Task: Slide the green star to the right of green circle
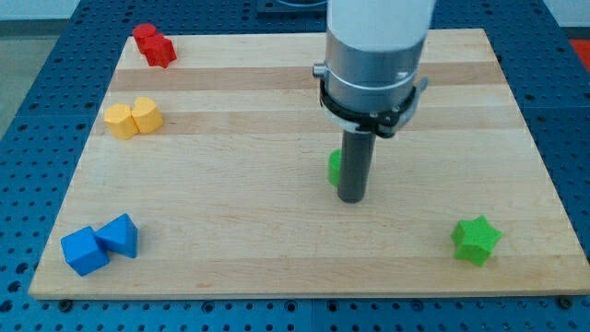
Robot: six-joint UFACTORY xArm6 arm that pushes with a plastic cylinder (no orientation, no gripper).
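Observation:
The green star (476,240) lies near the view's bottom right of the wooden board (277,249). The green circle (335,167) sits near the board's middle, mostly hidden behind the dark rod. My tip (350,198) rests on the board just to the right of and below the green circle, touching or almost touching it. The star is well to the right of and below my tip.
Red blocks (153,44) sit at the top left corner. Two yellow blocks (134,118) lie at the left. Two blue blocks (100,243) lie at the bottom left. The arm's grey and white body (373,65) hangs over the top middle.

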